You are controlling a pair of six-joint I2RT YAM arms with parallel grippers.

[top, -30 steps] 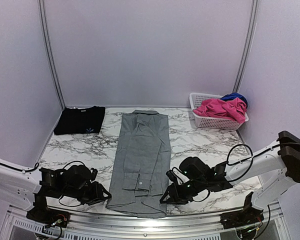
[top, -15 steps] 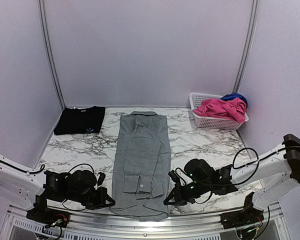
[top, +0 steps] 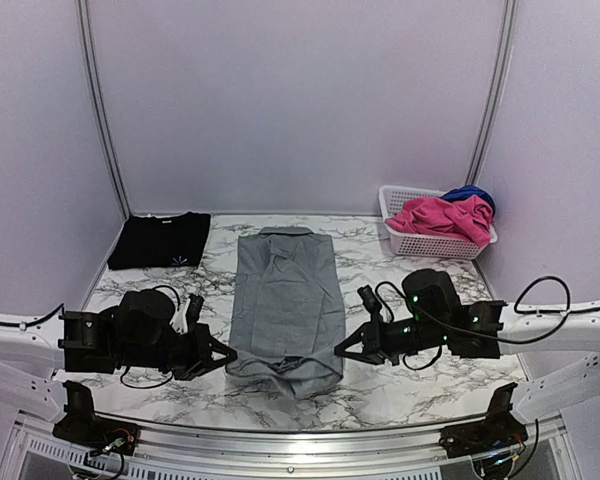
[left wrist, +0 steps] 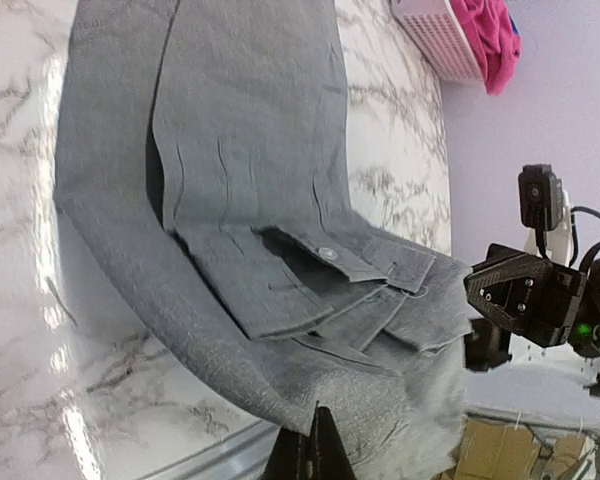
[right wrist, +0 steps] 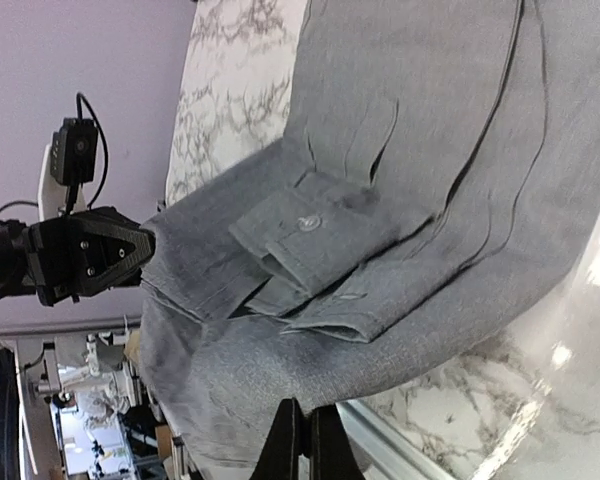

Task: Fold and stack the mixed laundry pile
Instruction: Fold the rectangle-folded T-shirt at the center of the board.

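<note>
Count first: 2 arms, 2 grippers, 1 basket, 4 laundry pcs in view, namely 1 grey garment (top: 285, 300), 1 black cloth (top: 160, 240), 1 pink piece (top: 440, 215) and 1 blue piece (top: 470, 192).

The white lattice basket (top: 420, 243) is sitting at the far right of the marble table (top: 400, 290). The pink piece is heaping up inside it and spilling over the rim. The blue piece is peeking out at the basket's far-right end, behind the pink. Can't tell if anything else is lying under them.

The black cloth is lying flat at the far left corner, well apart from everything else.

The grey garment is lying lengthwise down the middle, collar end far. Its near end is held up above the table, drooping btwn the 2 grippers. The L gripper (top: 220, 357) is at the near-left corner, and in its wrist view the fingers are pressed together w/ grey fabric pinched btwn them. The R gripper (top: 345, 350) is at the near-right corner, doing the same: fingers closed tight on the grey hem. A buttoned cuff is showing on the raised part, and the folded layers are bunching just below it. Both arms are reaching in low from the sides.
</note>
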